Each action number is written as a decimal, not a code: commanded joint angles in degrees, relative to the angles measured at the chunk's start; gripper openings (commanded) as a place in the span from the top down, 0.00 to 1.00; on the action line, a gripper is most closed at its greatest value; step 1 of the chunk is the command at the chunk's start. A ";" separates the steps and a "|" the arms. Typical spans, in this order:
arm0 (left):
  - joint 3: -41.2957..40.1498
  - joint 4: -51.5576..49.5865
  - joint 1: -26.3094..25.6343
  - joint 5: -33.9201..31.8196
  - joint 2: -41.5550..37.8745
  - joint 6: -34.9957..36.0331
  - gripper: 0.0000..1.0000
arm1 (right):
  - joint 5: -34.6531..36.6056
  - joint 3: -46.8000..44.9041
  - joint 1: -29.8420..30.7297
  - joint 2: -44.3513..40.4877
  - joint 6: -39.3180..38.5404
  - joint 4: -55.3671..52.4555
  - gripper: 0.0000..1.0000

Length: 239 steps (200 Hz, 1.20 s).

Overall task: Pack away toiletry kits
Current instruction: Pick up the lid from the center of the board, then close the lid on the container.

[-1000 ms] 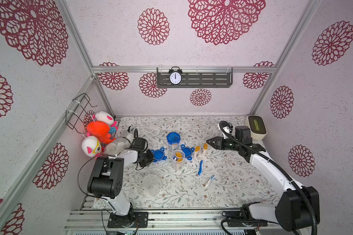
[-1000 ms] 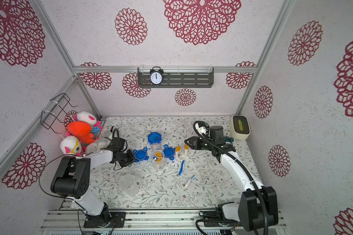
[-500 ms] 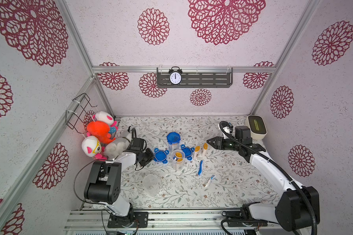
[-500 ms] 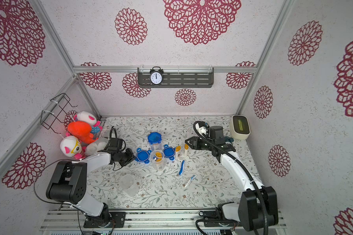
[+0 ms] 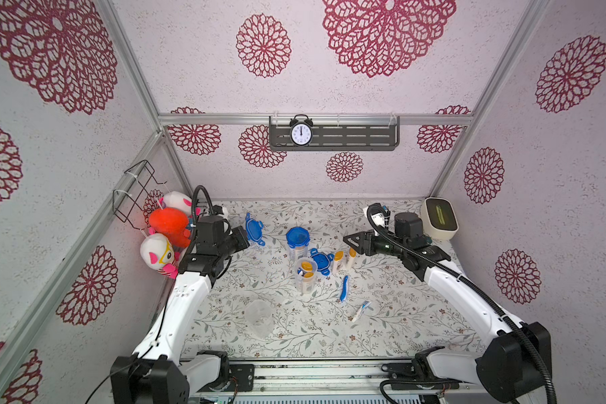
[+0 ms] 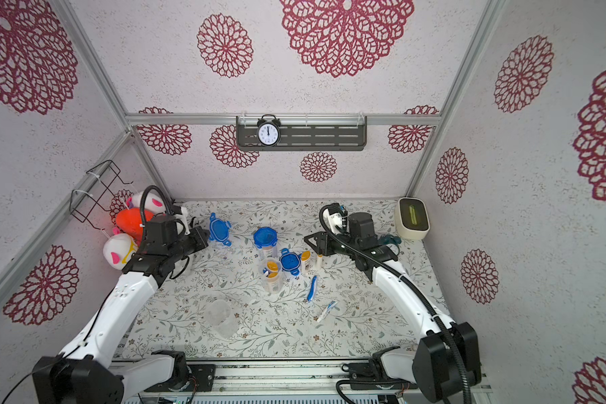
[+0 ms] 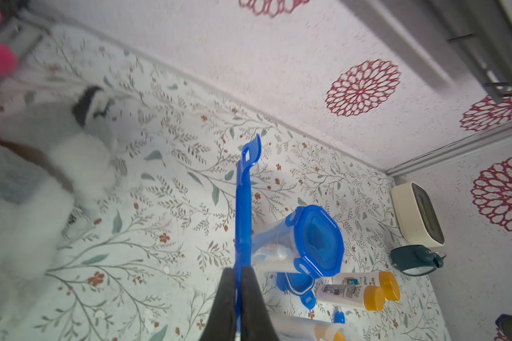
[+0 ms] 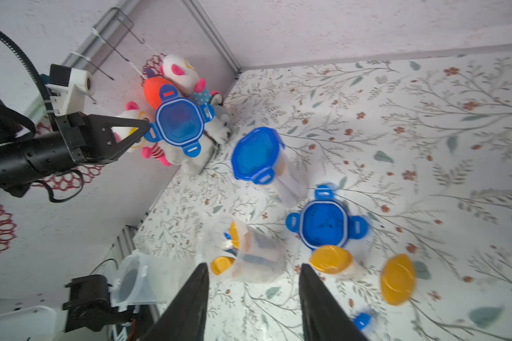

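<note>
My left gripper (image 5: pixel 244 235) is shut on one tab of a blue four-tab lid (image 5: pixel 253 229), holding it up off the table near the back left; the left wrist view shows that lid (image 7: pixel 244 206) edge-on between the fingers. My right gripper (image 8: pixel 253 267) is open and empty, hovering just right of two upright orange-capped bottles (image 5: pixel 343 259). A lidded clear cup (image 5: pixel 297 239) stands mid-table. In front of it an open cup (image 5: pixel 306 276) holds bottles, beside a loose blue lid (image 5: pixel 321 260). A blue toothbrush (image 5: pixel 344 287), a toothpaste tube (image 5: pixel 361 310) and an empty cup (image 5: pixel 259 317) lie nearer the front.
Plush toys (image 5: pixel 168 224) are piled in the back left corner under a wire basket (image 5: pixel 137 189). A cream box (image 5: pixel 438 218) and a small teal clock (image 6: pixel 387 239) sit at the back right. A wall shelf (image 5: pixel 357 136) carries an alarm clock.
My left arm has risen and carried the blue lid off the table, up and toward the back left. My right gripper's jaws have spread wider.
</note>
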 commanded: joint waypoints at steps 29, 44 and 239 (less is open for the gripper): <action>1.63 9.80 -6.12 4.22 -5.24 19.91 1.00 | -5.47 11.12 5.41 5.42 8.17 6.88 0.35; 5.01 7.50 -8.10 6.64 -3.49 23.89 1.00 | -7.51 12.78 6.02 7.46 13.27 11.40 0.34; 16.09 5.55 -32.06 -1.03 10.76 58.04 1.00 | 7.13 11.61 8.46 11.33 37.83 27.29 0.25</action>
